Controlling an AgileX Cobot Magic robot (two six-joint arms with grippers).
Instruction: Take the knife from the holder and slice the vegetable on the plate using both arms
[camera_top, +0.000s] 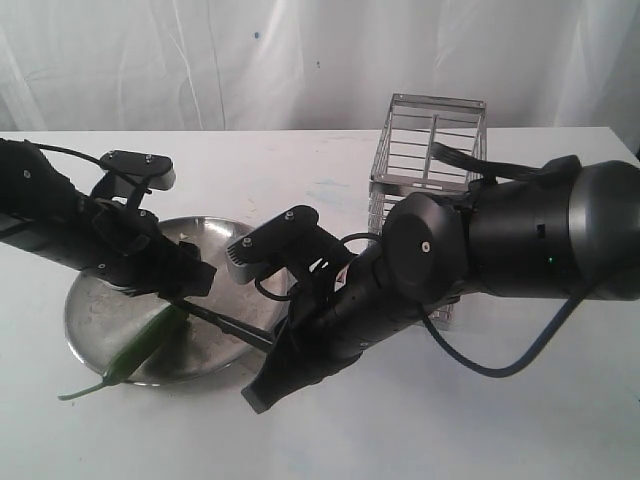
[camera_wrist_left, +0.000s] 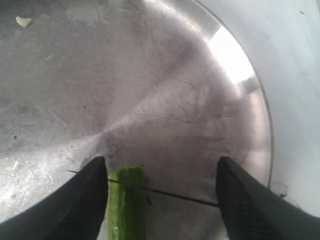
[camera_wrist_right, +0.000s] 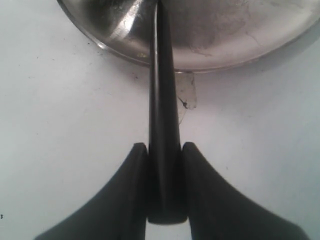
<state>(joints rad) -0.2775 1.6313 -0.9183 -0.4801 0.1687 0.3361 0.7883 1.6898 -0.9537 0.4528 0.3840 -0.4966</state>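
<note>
The knife (camera_wrist_right: 164, 100) is clamped by its dark handle in the right gripper (camera_wrist_right: 164, 150), and its blade is stretched over the plate (camera_wrist_left: 210, 90). In the left wrist view the thin edge is seen crossing the vegetable (camera_wrist_left: 125, 205), between the wide-spread, unclenched fingers of the left gripper (camera_wrist_left: 160, 170). Only in the exterior view is the holder (camera_top: 430, 140) shown, behind the right arm (camera_top: 520, 240).

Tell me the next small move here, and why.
Probably close the left gripper on the vegetable: its jaws stand open around it, while the knife, clamped in the right gripper, crosses the vegetable's end over the plate.
</note>
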